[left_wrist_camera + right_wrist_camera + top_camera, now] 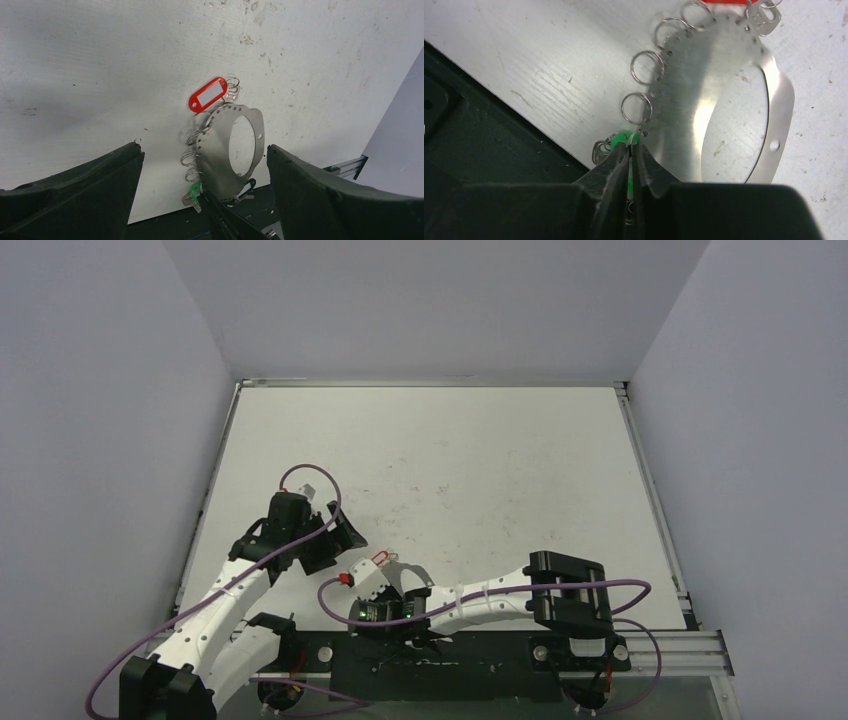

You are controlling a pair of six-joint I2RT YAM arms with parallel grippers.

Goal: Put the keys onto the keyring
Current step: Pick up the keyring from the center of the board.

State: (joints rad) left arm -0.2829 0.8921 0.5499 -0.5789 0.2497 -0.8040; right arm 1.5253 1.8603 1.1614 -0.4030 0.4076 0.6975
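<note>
The keyring is a flat grey metal loop fringed with small wire rings. It stands tilted on edge just above the table. My right gripper is shut on its lower edge, right at the green tag, with green showing between the fingers. The green-tagged silver key hangs beside that grip. The red tag with its key sits at the loop's far edge, also seen in the top view. My left gripper is open and empty, its jaws wide either side of the loop and apart from it.
The black base plate and the table's near edge lie directly under the right gripper. A side wall and an aluminium rail stand to the right. The white table is scuffed and stained.
</note>
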